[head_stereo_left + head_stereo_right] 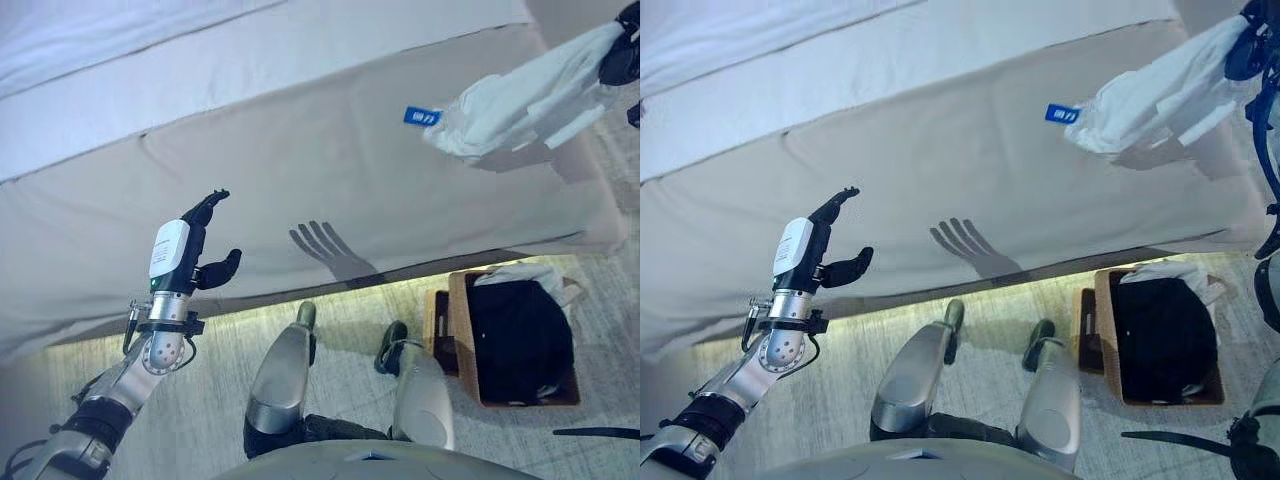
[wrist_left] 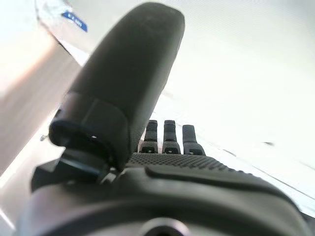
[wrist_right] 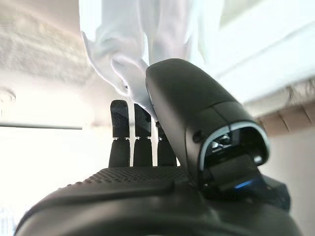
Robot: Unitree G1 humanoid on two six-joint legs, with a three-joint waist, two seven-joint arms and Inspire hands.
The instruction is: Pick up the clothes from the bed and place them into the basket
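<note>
the task looks partly done: the basket [image 1: 525,345], on the floor below and a little to the left of the right hand [image 1: 618,58], already holds dark clothing and a bit of white fabric at its rim. the right hand, raised over the far right end of the bed [image 1: 330,170], is pinching a white garment [image 1: 525,100] between its thumb and its fingers, which close on the cloth; the garment trails from the hand out over the bed, clear of the cover, with a small blue tag [image 1: 421,116] at its far end. it has yet to be carried down to the basket. the left hand [image 1: 190,250] hovers over the bed's near edge, well apart from the garment, fingers straight, holding nothing. no other loose clothes show on the bed.
</note>
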